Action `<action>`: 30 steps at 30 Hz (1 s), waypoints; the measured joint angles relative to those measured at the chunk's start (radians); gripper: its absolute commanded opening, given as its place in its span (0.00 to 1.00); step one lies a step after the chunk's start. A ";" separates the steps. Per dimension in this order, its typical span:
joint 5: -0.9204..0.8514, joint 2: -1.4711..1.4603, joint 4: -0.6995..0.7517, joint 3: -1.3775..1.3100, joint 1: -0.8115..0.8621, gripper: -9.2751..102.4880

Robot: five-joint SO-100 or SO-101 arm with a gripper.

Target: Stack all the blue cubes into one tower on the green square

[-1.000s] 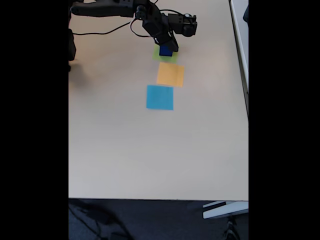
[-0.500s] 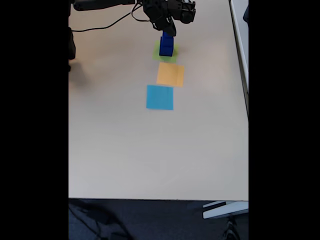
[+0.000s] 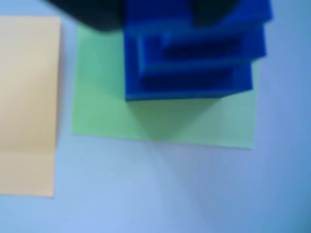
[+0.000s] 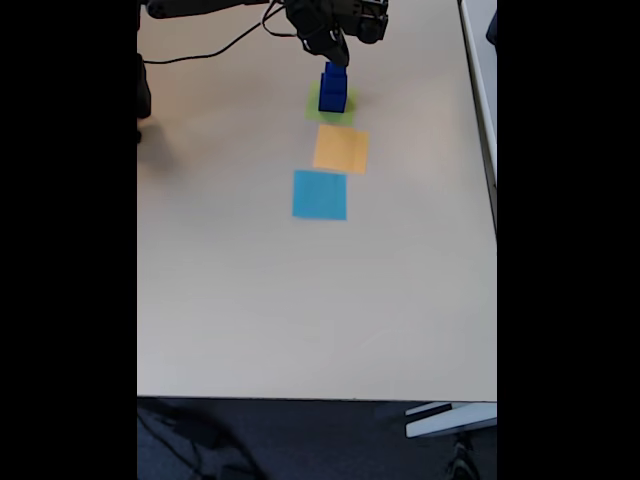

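A tower of blue cubes stands on the green square, close to the worktop's far edge; the orange square and light-blue square lie nearer its middle. In the wrist view the tiers sit stepped and slightly off-centre. The gripper hovers just above the top cube; whether its jaws are apart cannot be told. A sideways brush while lifting could probably topple the uneven stack.
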 measured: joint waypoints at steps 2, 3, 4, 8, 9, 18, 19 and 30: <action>0.000 0.000 0.000 0.008 -0.003 0.08; 0.000 0.000 0.000 0.008 -0.003 0.08; 0.000 0.000 0.000 0.008 -0.005 0.08; 0.005 0.002 0.000 0.011 -0.017 0.08; -0.002 0.002 0.000 0.014 -0.025 0.08; -0.002 0.002 0.000 0.026 -0.029 0.08; -0.002 0.002 0.000 0.026 -0.029 0.08; -0.002 0.011 0.000 0.032 -0.035 0.08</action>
